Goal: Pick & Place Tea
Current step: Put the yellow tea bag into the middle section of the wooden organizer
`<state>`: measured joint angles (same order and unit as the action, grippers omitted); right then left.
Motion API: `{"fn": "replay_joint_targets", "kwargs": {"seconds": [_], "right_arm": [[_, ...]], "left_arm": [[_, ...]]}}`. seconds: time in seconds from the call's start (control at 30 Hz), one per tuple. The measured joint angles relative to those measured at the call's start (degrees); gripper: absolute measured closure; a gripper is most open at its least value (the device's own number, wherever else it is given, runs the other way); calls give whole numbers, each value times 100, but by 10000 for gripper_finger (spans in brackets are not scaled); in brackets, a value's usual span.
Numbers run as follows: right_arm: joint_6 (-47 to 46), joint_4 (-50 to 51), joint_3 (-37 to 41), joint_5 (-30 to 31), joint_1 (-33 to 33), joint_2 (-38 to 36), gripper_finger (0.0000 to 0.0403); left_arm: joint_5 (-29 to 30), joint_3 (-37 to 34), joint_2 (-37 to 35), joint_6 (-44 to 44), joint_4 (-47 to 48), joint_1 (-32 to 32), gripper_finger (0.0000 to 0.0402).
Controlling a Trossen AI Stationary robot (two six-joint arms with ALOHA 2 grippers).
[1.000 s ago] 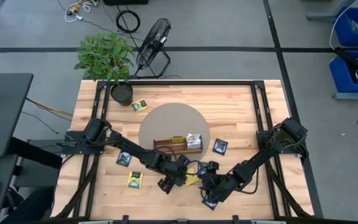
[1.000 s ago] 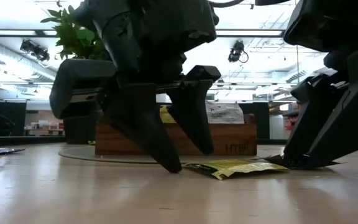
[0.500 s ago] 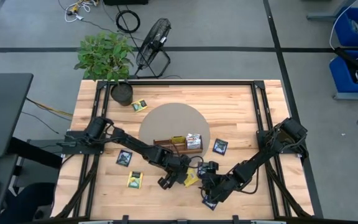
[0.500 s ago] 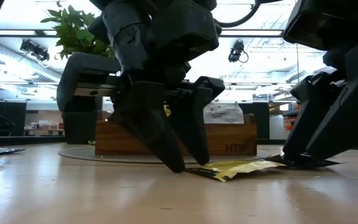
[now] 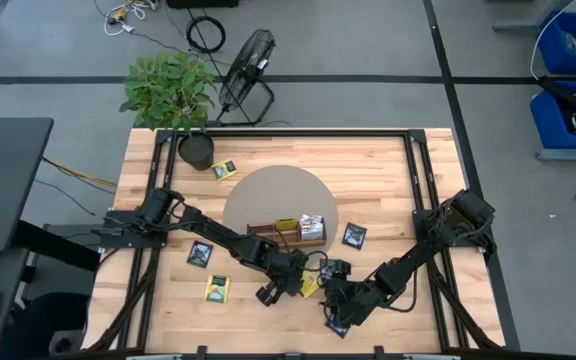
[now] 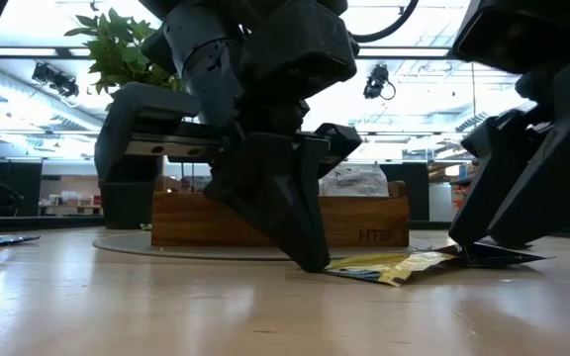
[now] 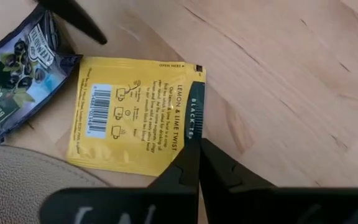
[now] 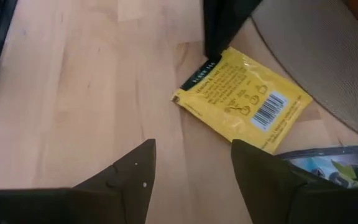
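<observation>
On the wooden table (image 5: 368,180), just beside the round mat (image 7: 17,180), lies a yellow tea sachet (image 7: 132,118), barcode side up. The left wrist view shows its print "lemon & lime twist". The left gripper (image 7: 194,155) is clenched on its edge; the right gripper (image 8: 191,168) stands released nearby.

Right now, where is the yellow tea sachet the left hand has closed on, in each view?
High: yellow sachet between both hands, near table front.
Low: lower centre-right, edge lifted.
Left wrist: centre, edge pinched.
Right wrist: upper centre-right.
Shared landmark: round mat.
</observation>
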<state>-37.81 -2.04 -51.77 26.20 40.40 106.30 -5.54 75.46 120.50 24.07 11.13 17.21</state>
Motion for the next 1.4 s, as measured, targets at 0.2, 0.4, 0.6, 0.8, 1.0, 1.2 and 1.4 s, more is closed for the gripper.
{"fn": "replay_joint_targets", "kwargs": {"seconds": [0.2, 0.4, 0.6, 0.8, 1.0, 1.2, 1.4], "right_arm": [[729, -336, -2, 208, 142, 0, 185], [1806, -322, -57, 486, 104, 24, 185], [2205, -237, -59, 459, -155, 33, 185], [2820, -224, -59, 230, -245, 40, 185], [3390, -447, -195, 403, -170, 564, 185], [3809, -43, -819, 1320, 16, 1028, 186], [3422, 738, -1036, 1386, 13, 1043, 186]], "left_arm": [[120, 84, -91, -69, 111, -13, 400], [93, 103, -63, -191, 147, -95, 400], [17, 103, -63, -293, 110, -104, 400], [-52, 103, -61, -415, 17, -120, 401], [-66, 105, -61, -435, 15, -146, 401], [-218, 107, -63, -546, 14, -140, 401], [-332, 114, -52, -572, 14, -125, 401]]}}
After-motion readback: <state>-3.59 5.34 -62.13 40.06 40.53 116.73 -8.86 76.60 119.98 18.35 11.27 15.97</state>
